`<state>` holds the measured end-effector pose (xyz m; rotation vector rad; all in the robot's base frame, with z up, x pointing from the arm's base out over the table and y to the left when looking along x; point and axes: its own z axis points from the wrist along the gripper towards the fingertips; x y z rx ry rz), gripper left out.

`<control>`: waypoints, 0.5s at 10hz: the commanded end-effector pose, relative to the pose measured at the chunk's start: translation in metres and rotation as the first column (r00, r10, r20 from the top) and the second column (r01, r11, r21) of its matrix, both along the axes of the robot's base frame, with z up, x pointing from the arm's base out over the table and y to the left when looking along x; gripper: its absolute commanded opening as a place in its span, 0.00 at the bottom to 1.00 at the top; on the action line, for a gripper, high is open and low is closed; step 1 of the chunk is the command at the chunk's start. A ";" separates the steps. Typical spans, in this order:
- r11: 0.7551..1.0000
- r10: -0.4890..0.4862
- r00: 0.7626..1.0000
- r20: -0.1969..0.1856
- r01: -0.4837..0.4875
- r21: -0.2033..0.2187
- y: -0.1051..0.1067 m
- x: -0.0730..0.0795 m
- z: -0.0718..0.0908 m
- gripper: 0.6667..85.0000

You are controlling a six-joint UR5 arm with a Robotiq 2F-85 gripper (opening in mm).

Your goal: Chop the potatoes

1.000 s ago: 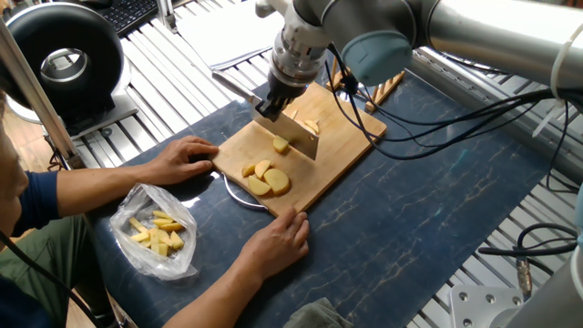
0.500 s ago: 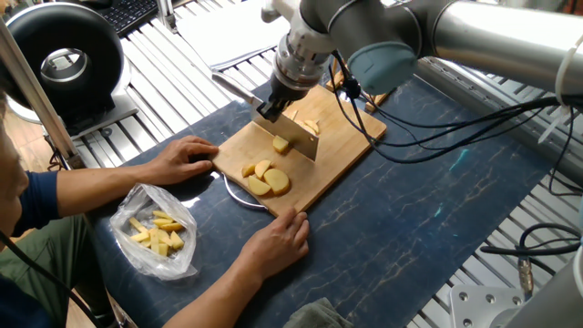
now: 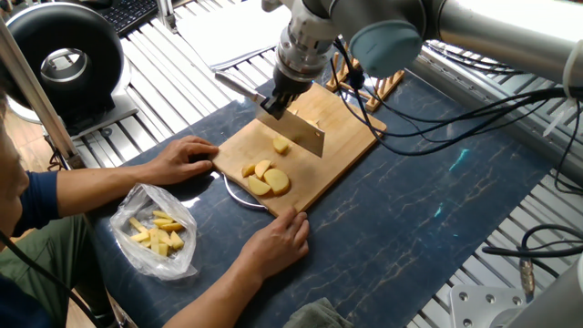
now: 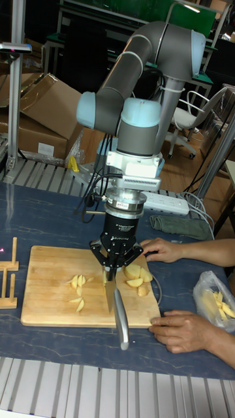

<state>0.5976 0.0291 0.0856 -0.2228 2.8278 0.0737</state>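
Fixed view: my claw is clamped on the knife, its blade held just above the cutting board and tilted, clear of the wood. The potatoes lie on the board's near half, one small chunk right under the blade's edge and thin slices on the left side in the tall fixed view. A person's hands steady the board. I judge I'm between cuts; next I must line the blade over that chunk and press straight down.
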 end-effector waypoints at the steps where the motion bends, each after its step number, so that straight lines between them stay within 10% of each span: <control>1: 1.000 -0.013 1.000 -0.003 0.013 0.017 0.006 0.000 0.005 0.00; 5: 1.000 -0.011 1.000 0.016 0.011 0.010 0.004 0.007 -0.003 0.00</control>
